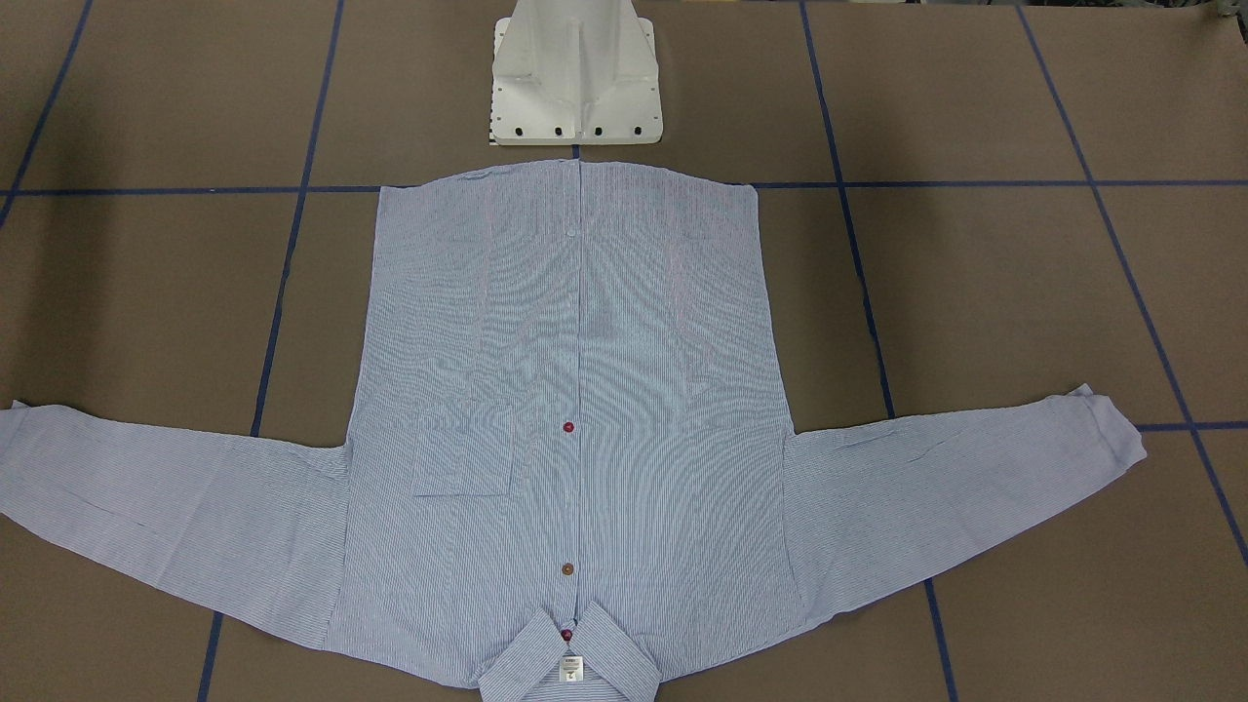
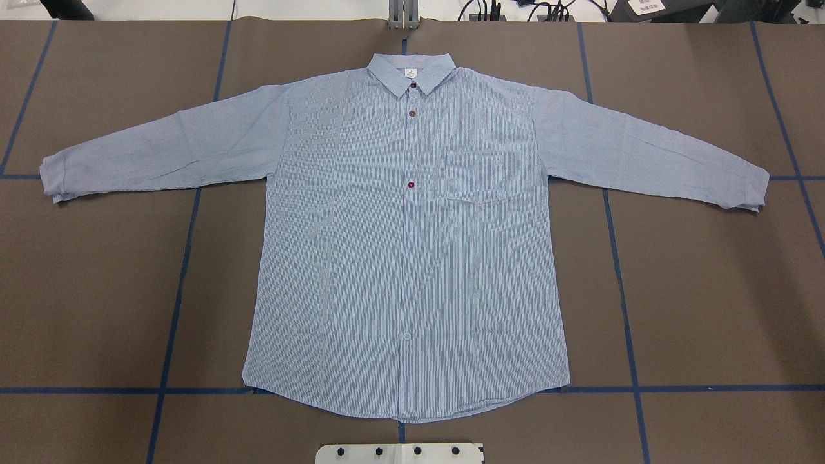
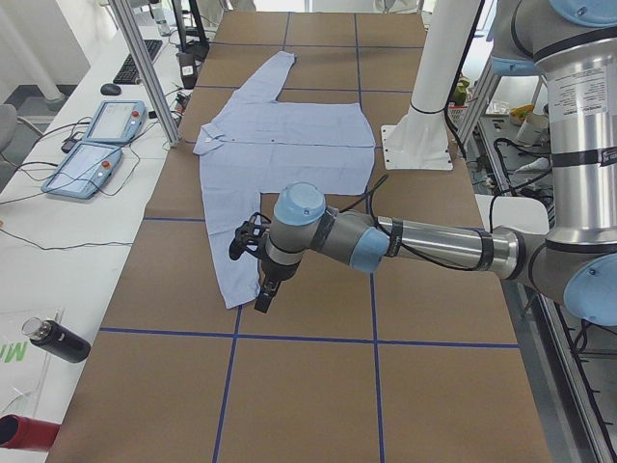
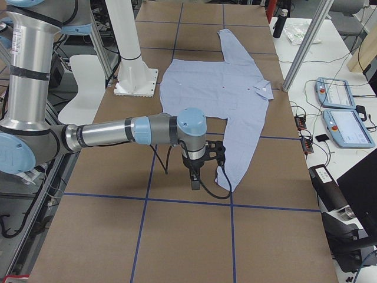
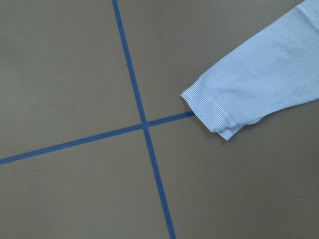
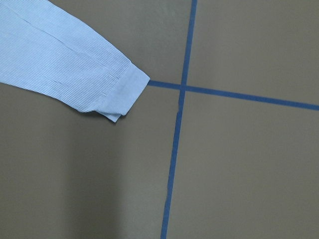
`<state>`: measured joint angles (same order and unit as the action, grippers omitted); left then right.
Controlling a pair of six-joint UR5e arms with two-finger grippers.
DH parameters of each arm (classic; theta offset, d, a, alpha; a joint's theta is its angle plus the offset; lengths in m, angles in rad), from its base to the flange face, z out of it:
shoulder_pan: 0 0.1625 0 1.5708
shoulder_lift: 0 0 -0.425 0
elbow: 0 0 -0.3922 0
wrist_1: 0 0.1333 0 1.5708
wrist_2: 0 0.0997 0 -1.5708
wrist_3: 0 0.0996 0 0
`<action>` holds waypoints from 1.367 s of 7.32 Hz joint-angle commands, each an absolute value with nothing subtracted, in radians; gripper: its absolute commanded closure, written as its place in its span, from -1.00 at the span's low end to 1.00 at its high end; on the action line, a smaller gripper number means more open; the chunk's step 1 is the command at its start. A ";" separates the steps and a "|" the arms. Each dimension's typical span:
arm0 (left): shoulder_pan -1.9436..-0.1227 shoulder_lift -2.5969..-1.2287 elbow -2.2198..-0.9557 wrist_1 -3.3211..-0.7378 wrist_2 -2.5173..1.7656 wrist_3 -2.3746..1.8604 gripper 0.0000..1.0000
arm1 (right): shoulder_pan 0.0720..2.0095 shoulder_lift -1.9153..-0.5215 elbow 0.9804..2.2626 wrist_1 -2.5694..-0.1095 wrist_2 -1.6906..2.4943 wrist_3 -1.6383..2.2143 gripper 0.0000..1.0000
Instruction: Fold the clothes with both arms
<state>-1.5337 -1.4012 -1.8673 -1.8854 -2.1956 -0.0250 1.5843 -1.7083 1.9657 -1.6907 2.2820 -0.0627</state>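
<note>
Left gripper [image 3: 262,301] hangs over the brown table [image 3: 308,386] beside one cuff [image 5: 209,112]; right gripper [image 4: 194,184] hangs beside the other cuff [image 6: 127,94]; whether their fingers are spread or pressed together cannot be told; the striped shirt [image 2: 399,245] lies flat, sleeves outstretched, collar [image 2: 411,72] farthest from the robot.

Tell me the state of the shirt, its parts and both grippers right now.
shirt: spread flat, front up, placket closed, not yet folded.
collar: folded down.
sleeves: both stretched out sideways, flat.
left gripper: hovers by a cuff, off the fabric; open or shut, cannot tell.
right gripper: the same, by the other cuff.
</note>
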 commanded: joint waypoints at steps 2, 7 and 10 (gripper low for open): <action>-1.542 -1.405 -1.871 -1.980 -2.160 -0.067 -1.00 | 1.583 -1.649 1.970 -1.692 2.296 -0.061 -1.00; -1.545 -1.474 -1.844 -2.218 -2.137 -0.072 -1.00 | 1.447 -1.646 1.878 -1.457 2.370 -0.055 -0.97; -1.546 -1.468 -1.850 -2.218 -2.141 -0.061 -1.00 | 1.373 -1.647 1.633 -1.057 2.425 0.262 -0.96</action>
<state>-1.5451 -1.4701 -1.8453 -2.2174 -2.1377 -0.0640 1.4112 -1.6466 1.7241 -1.2416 2.4220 0.0904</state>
